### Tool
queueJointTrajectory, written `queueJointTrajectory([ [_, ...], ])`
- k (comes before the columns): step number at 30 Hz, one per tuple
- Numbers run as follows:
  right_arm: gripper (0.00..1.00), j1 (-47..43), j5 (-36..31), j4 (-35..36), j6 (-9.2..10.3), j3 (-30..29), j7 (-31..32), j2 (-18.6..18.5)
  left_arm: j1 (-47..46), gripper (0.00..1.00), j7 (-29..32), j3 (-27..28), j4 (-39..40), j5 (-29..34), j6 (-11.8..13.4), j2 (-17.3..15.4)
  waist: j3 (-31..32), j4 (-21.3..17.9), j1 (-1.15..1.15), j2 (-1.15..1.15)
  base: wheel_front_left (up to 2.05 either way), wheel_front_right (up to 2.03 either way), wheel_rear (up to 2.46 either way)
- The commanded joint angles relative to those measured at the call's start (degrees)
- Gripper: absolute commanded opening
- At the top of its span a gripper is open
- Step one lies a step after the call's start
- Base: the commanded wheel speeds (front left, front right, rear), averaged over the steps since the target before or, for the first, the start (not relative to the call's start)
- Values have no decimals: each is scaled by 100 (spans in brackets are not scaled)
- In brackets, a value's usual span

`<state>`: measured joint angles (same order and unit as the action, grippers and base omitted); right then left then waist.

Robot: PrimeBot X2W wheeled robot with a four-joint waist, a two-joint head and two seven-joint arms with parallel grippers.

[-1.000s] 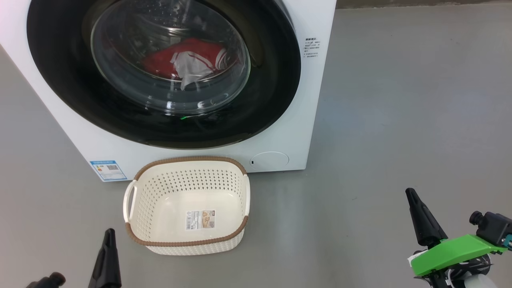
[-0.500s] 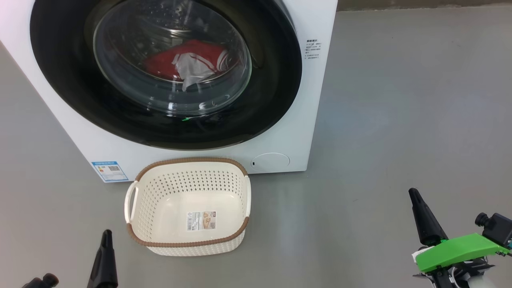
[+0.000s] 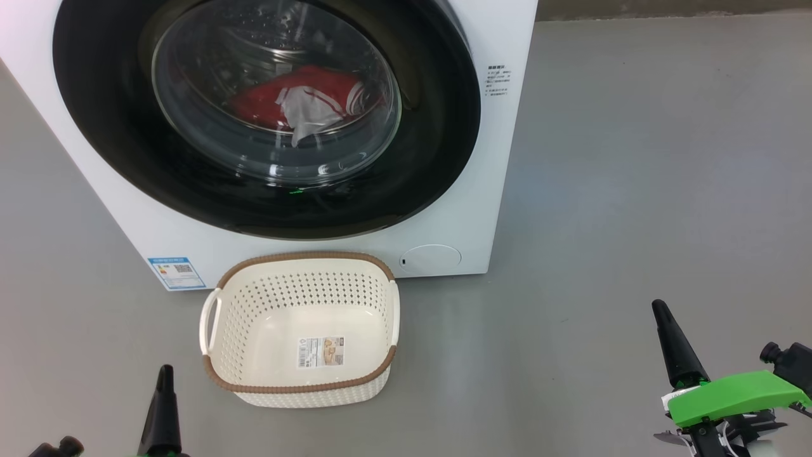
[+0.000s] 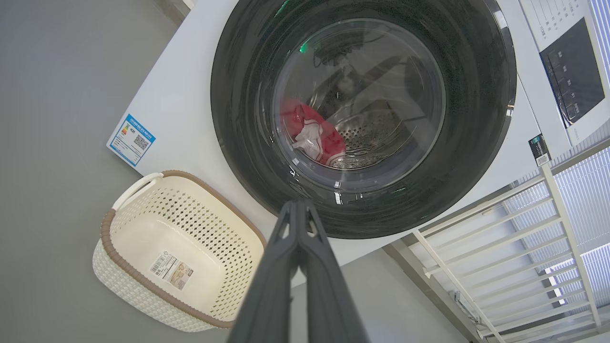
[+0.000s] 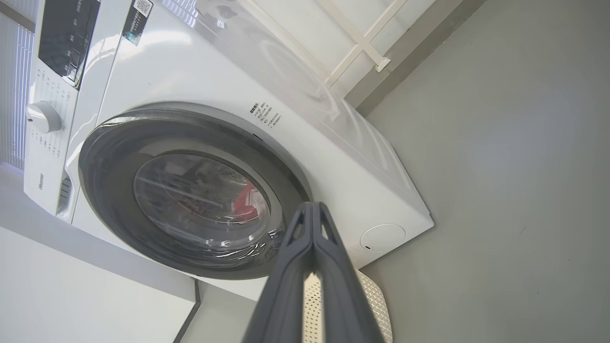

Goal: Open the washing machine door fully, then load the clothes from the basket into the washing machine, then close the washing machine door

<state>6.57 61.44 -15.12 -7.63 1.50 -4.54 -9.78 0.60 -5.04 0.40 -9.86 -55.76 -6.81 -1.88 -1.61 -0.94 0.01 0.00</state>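
My left tool [image 3: 165, 371] was pressed together, pinching nothing, over the floor [image 3: 634, 190] just left of the basket [image 3: 298, 387]. My right tool [image 3: 660, 308] was likewise pressed together and held nothing, well right of it. The basket stood at the washing machine [image 3: 444, 216] front, its sticker [image 3: 320, 351] showing on the bare bottom. The washing machine door [image 3: 431, 127] was shut, with the clothes [image 3: 304, 98] inside behind its glass.

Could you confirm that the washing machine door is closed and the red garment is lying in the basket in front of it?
Not quite: the door is closed, but the red garment lies inside the drum, behind the door's glass, as the head view shows. The basket in front holds just a sticker.
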Motion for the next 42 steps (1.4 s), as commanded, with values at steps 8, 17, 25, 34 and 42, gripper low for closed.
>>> queueJointTrajectory([
  [8, 0, 37, 462, 132, 8, -75, 139, 52, -315, 0, 149, 169, 26, -539, -38, -128, 18, 12, 0, 0, 0, 0, 0],
  [17, 0, 24, 907, 129, 9, -186, 292, 151, -373, 0, 297, 218, -48, -1078, -43, -142, 39, 26, 0, 0, 0, 0, 0],
  [25, 0, 11, 1303, 126, 10, -286, 429, 239, -426, 0, 430, 263, -113, -1558, -48, -152, 58, 38, 0, 0, 0, 0, 0],
  [34, 0, -2, 1746, 123, 11, -399, 583, 339, -485, 0, 580, 315, -187, -2094, -53, -163, 79, 52, 0, 0, 0, 0, 0],
  [42, 0, -14, 2136, 120, 12, -499, 719, 428, -537, 0, 713, 363, -252, -2565, -57, -172, 97, 64, 0, 0, 0, 0, 0],
])
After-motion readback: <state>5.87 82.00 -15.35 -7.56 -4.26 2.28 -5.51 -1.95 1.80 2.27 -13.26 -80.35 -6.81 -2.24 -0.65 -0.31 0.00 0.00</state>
